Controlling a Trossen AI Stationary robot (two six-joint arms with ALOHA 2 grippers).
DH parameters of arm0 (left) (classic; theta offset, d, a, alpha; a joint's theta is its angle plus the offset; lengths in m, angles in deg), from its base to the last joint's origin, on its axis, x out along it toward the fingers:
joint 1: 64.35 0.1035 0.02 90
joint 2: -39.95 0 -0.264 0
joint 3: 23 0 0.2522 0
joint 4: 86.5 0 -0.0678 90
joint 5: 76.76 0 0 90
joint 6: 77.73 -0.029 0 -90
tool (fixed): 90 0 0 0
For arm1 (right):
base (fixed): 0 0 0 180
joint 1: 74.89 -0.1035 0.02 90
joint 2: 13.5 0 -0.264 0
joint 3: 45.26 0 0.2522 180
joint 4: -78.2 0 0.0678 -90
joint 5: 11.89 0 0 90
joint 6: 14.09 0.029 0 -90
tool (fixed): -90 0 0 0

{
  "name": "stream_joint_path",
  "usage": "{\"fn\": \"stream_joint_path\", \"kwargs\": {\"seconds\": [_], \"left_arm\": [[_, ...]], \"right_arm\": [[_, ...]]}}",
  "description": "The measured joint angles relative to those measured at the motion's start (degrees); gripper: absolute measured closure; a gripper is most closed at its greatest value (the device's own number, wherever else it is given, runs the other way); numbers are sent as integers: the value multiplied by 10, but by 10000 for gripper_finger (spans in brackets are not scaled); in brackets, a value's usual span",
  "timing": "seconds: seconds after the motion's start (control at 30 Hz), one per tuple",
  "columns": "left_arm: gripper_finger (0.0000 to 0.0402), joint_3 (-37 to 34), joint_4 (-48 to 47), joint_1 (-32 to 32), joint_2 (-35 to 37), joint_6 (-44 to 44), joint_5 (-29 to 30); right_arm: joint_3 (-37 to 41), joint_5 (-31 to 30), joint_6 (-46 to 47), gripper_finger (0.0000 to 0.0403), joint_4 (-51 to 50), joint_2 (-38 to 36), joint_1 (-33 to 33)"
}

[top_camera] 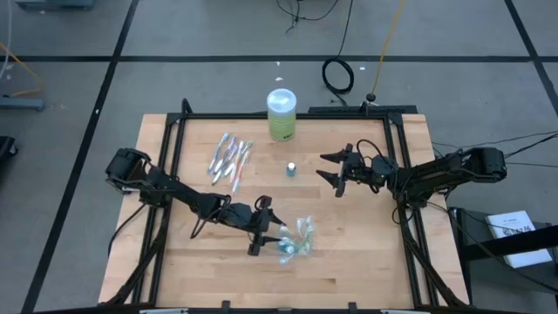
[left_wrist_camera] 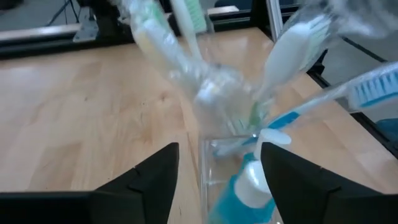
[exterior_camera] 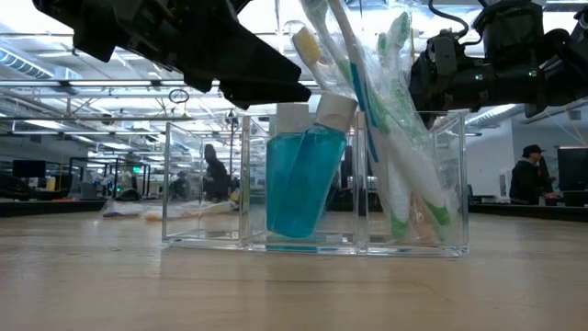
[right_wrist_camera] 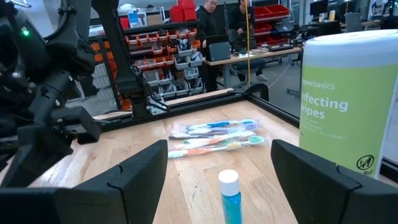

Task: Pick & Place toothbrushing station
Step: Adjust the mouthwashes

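The clear plastic organiser (exterior_camera: 317, 184) stood on the wooden worktop (top_camera: 349, 253) toward its front middle, a box with compartments side by side. In the low view its middle compartment held two blue tubes with white caps (exterior_camera: 303, 170), leaning against each other, and the next compartment held a bundle of toothbrushes (exterior_camera: 404, 156), white and green, standing tilted with their heads well above the rim. The third compartment showed nothing I could make out inside.

The left gripper (top_camera: 261, 228) sat just beside the organiser (top_camera: 296, 240), on the side toward the left arm, with its jaws apart and clamped on nothing. Its wrist view looked past the two dark fingers (left_wrist_camera: 155, 180) onto the brushes (left_wrist_camera: 292, 43) and a white-capped blue tube (left_wrist_camera: 245, 190) in the box between them.

The right gripper (top_camera: 336, 172) hung over the worktop farther back and to the right, well apart from the organiser, with its jaws spread wide and empty. Just ahead of it one small blue tube with a white cap (right_wrist_camera: 229, 196) stood upright alone on the worktop. Beyond that lay a loose pile of wrapped toothbrushes (right_wrist_camera: 214, 138), flat, near the back left. A green-labelled tub of disinfecting wipes (top_camera: 281, 114) stood at the back edge.

People showed in the room behind the worktop (exterior_camera: 531, 175).
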Motion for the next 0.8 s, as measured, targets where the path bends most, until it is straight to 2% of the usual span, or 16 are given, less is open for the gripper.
{"fn": "stream_joint_path", "kwargs": {"seconds": [0.27,0.47,0.73,0.8], "left_arm": [[176,0,-5,-2,43,-11,-2],[182,0,-32,-22,51,-11,-30],[183,0,-1,-84,50,8,-31],[181,0,2,-102,45,8,-14]], "right_arm": [[0,0,0,124,-1,0,0],[0,0,0,124,-3,0,0],[0,0,0,124,0,0,0],[0,0,0,124,0,0,0]]}}
